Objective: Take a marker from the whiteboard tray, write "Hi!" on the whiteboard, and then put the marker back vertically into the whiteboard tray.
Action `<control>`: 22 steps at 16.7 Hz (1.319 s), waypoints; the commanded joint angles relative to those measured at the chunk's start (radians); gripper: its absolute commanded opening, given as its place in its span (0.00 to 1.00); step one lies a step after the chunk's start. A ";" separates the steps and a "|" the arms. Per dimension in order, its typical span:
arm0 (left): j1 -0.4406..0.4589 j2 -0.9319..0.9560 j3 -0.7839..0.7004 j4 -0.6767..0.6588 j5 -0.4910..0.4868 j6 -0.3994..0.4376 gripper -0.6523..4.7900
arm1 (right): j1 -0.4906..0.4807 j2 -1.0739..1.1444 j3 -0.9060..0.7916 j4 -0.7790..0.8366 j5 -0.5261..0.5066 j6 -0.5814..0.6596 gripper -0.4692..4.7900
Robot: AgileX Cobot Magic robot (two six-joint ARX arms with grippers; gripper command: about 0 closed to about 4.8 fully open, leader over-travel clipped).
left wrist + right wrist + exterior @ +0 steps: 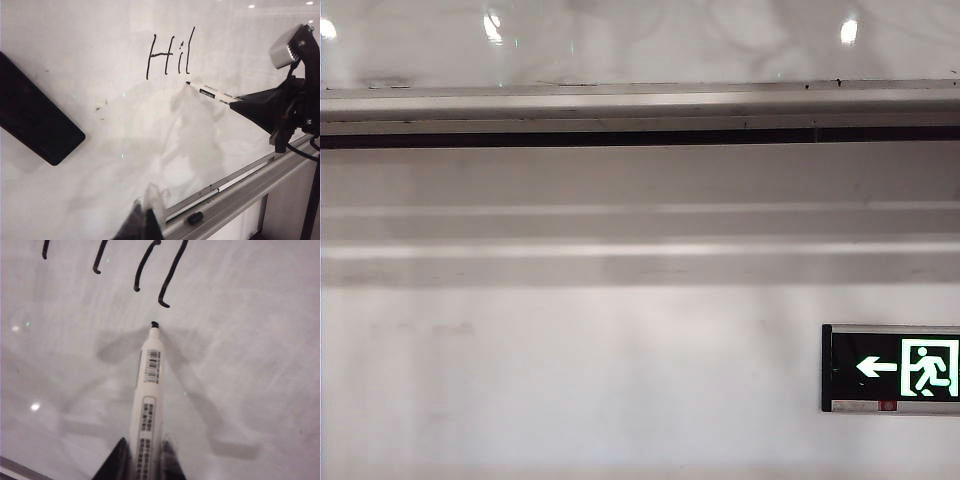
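The whiteboard (90,55) carries black strokes reading "Hi" plus a long stroke (189,50). My right gripper (234,100) is shut on the marker (210,93), a white barrel with its cap off. In the right wrist view the marker (150,390) sticks out from between the fingers of the right gripper (145,446). Its black tip rests at the board just below the last stroke (172,275). My left gripper (146,220) hangs shut and empty near the whiteboard tray (240,192). A small black cap (195,218) lies on that ledge. The exterior view shows only whiteboard (640,40), tray and the wall below with its exit sign, no grippers.
A black rectangular eraser (40,112) sticks to the board, away from the writing on the side opposite my right arm. The right arm's grey camera housing (286,47) stands off the board. On the wall under the tray is a green exit sign (895,367).
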 commanded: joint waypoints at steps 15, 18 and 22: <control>0.000 -0.003 0.003 0.006 0.007 -0.003 0.11 | 0.001 0.000 0.005 0.026 0.032 0.006 0.09; 0.000 -0.003 0.003 0.006 0.007 -0.003 0.11 | 0.001 0.000 0.004 0.026 -0.010 0.006 0.09; 0.000 -0.003 0.003 0.006 0.007 -0.003 0.11 | 0.001 -0.004 0.005 0.026 0.019 0.006 0.09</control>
